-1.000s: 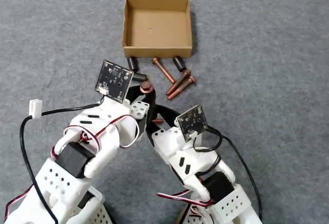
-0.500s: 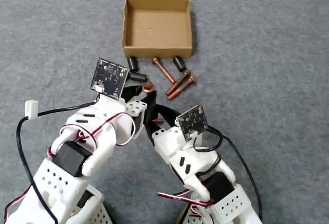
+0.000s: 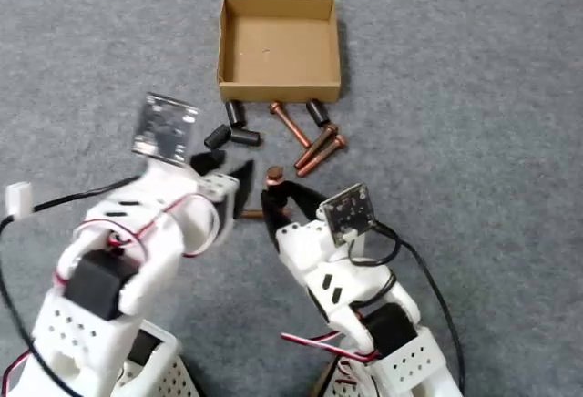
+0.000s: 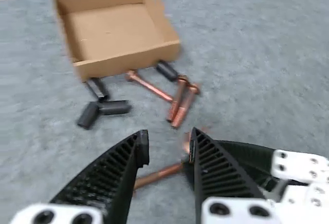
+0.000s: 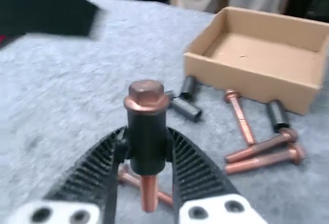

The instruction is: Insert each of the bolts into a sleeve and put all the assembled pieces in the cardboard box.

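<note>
right pincer [image 5: 146,144]: clamped on a black sleeve [image 5: 146,129] with a bolt [image 5: 146,96] through it. The piece stands upright, head on top, shank tip poking out below.
held piece, place: above the counter [image 3: 474,124], on the near side of the loose parts, well apart from the box [image 3: 279,78].
left pincer [image 4: 167,149]: jaws spread, nothing between them. It hangs over the counter just beside the right pincer.
spare bolt [image 4: 157,175]: lies flat on the counter under the two pincers.
loose bolts [image 3: 316,145]: three, in front of the box. Two lie side by side and close together. The third lies just beside them, angled toward the box wall.
loose sleeves [image 3: 235,112]: four, black. Two are just beside the box's front wall, one toward each end. The other two lie on their sides a little nearer the arms.
box: cardboard, open side up, at the far side of the counter.
counter: grey, felt-like.
</note>
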You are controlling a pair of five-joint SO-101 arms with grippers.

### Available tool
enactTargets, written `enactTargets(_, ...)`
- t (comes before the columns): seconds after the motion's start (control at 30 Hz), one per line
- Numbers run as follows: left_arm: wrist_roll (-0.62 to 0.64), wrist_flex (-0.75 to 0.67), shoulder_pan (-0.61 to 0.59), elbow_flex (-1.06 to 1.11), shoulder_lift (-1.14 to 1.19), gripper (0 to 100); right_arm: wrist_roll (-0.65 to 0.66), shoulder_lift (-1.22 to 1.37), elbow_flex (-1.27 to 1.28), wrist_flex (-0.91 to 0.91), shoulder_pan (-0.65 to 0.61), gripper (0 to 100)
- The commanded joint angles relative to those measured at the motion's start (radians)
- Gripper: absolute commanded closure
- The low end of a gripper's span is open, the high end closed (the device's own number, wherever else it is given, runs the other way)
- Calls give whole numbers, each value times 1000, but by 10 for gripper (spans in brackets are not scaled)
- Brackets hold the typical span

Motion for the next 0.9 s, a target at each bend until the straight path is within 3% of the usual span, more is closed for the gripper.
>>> enactTargets(0.0,2,37,-132,-89,1,866,-11,-71,-85,-9,58,997)
enactTargets(0.2,-5,46,-281,-57,-1,983,37,-2,-142,-46,166,998)
enactTargets(0.33,-5,38,-298,25,-88,983,112,163,-272,-176,249,998)
enactTargets(0.47,-8,21,-290,167,-262,982,126,463,-390,-285,283,998)
enactTargets(0.67,-89,-54,-301,367,-542,979,129,926,-479,-671,300,998)
enactTargets(0.87,-72,-14,-350,400,-584,979,129,1339,-647,-876,300,998)
